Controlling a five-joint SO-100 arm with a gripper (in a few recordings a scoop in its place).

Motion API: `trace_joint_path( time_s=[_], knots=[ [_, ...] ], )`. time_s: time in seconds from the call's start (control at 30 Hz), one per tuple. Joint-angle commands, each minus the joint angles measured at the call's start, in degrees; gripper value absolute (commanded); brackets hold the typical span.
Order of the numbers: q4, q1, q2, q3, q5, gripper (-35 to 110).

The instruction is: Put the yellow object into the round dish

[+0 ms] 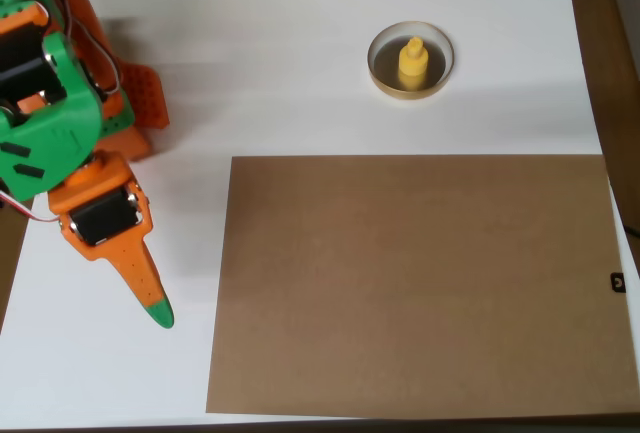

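Overhead view: yellow object [412, 61] stood upright inside the round dish [385, 76], knob up, long axis vertical | gripper [150, 298] hovered far left above the white table [300, 73], well apart, touching nothing; finger spread unclear | brown sheet [415, 283] below dish.

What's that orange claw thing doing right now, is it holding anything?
End effector: holding nothing; its finger spread is unclear. The yellow object already sits in the round dish.
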Motion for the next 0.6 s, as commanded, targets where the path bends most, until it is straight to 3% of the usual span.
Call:
trace_joint_path(
  time_s=[0.0,0.27,0.57],
  knots=[
    [0.2,0.0,5.4,2.7,1.2,22],
    [8.5,2.5,32.7,14.3,-1.2,24],
    [8.3,6.2,33.0,17.4,-0.4,22]
  ],
)
